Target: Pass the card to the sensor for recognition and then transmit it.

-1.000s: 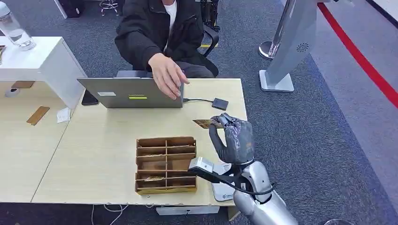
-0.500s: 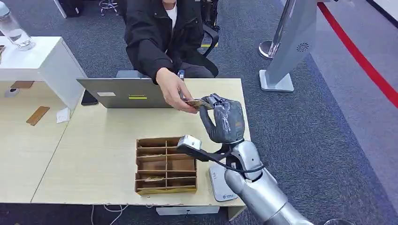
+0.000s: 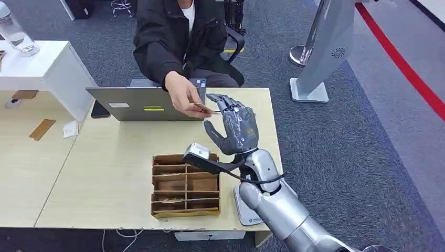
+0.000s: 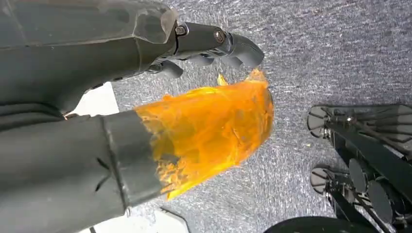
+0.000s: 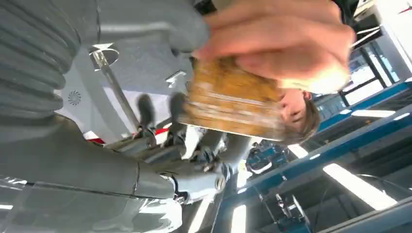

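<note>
A person seated behind the table pinches the brown card [image 3: 203, 108] in a hand [image 3: 183, 94] held over the laptop's right end. My right hand [image 3: 232, 127] is raised just right of it, its fingers spread and gripping nothing; the fingertips [image 3: 214, 98] lie close to the card's edge. In the right wrist view the card [image 5: 233, 104] sits blurred in the person's fingers [image 5: 282, 39], above my dark fingers [image 5: 194, 145]. A white flat device [image 3: 245, 210] lies near the table's front edge, partly under my right forearm. My left hand [image 4: 145, 97] hangs over grey carpet and holds nothing.
A wooden divided tray [image 3: 185, 184] stands on the table [image 3: 105, 173] left of my right arm. A grey laptop [image 3: 144, 103] stands at the far edge. A white side table with a bottle [image 3: 16, 32] is at the left, and a white stand [image 3: 320, 58] at the right.
My right hand carried the card up and toward the person, then opened its fingers. The person's hand reached in, took hold of the card and now holds it alone.
</note>
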### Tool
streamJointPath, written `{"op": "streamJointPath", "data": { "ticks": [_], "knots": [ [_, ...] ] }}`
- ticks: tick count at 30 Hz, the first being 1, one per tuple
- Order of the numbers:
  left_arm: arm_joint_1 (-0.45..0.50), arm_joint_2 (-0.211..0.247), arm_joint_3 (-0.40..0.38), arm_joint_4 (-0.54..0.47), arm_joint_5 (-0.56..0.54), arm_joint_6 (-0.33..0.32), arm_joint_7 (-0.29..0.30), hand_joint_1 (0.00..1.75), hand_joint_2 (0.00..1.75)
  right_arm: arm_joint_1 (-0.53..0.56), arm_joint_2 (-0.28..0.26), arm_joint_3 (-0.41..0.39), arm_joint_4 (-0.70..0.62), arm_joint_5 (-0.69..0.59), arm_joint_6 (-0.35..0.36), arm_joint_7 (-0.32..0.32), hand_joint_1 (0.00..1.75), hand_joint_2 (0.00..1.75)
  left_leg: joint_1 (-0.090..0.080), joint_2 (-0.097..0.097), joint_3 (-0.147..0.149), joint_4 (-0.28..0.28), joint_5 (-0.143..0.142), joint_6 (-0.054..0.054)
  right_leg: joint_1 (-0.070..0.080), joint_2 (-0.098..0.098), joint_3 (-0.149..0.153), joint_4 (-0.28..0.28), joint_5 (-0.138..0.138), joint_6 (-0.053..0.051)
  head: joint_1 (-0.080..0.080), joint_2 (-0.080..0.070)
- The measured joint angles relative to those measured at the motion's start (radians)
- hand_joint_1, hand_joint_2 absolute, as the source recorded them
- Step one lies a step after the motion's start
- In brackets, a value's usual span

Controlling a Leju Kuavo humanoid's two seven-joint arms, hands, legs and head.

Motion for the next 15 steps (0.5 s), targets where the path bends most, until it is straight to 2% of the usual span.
{"op": "streamJointPath", "data": {
  "ticks": [15],
  "knots": [
    [0.0, 0.006, 0.0, 0.014, 0.0, 0.0, 0.0, 0.0, 0.0, 0.0, 0.006, 0.012, 0.003, -0.008, -0.011, -0.015, 0.0, 1.75, 0.0, 0.0, 0.0, 0.0, 0.0, 0.0, 0.0, 0.0, 0.0, 0.0, 0.0, 0.0, 0.0, 0.0]
  ]
}}
